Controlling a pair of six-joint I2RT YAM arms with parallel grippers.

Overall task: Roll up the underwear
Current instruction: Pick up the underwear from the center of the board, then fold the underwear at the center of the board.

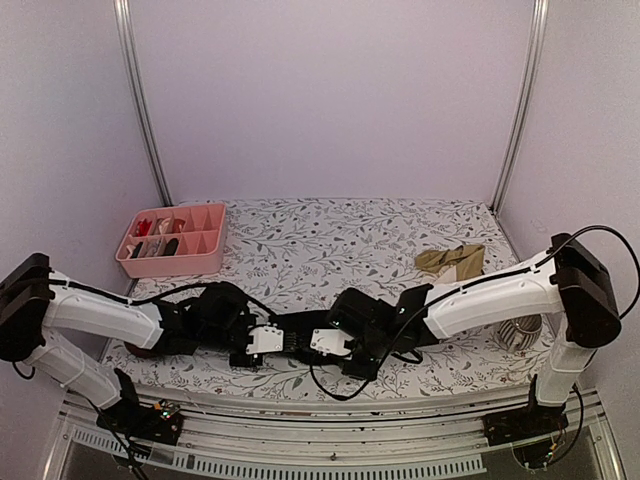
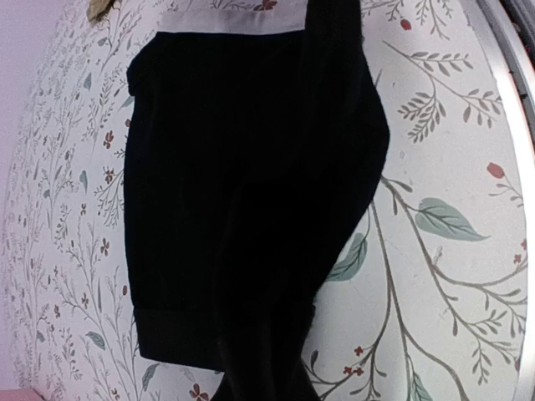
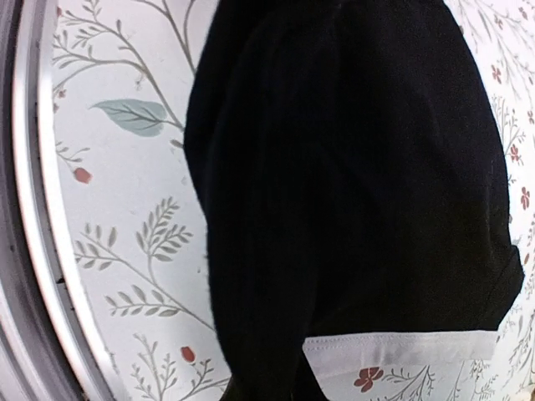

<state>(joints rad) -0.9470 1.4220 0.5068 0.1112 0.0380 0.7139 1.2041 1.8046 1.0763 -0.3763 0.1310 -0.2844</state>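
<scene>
The black underwear (image 1: pixel 297 332) lies near the table's front edge, between my two grippers. In the left wrist view it (image 2: pixel 217 184) fills the middle, with its white band (image 2: pixel 234 21) at the far end. In the right wrist view it (image 3: pixel 359 167) shows the same band (image 3: pixel 401 347) near the bottom. In both wrist views a raised ridge of black cloth runs into the jaws, and the dark fingers blend into it. My left gripper (image 1: pixel 262 345) and right gripper (image 1: pixel 325 345) each look shut on its near edge. The tan underwear (image 1: pixel 452 261) lies crumpled at the back right.
A pink divided tray (image 1: pixel 170 262) with small items stands at the back left. A ribbed metallic object (image 1: pixel 520 335) sits by the right arm. The table's metal front rail (image 2: pixel 510 50) (image 3: pixel 25 251) runs close to both grippers. White walls enclose the table.
</scene>
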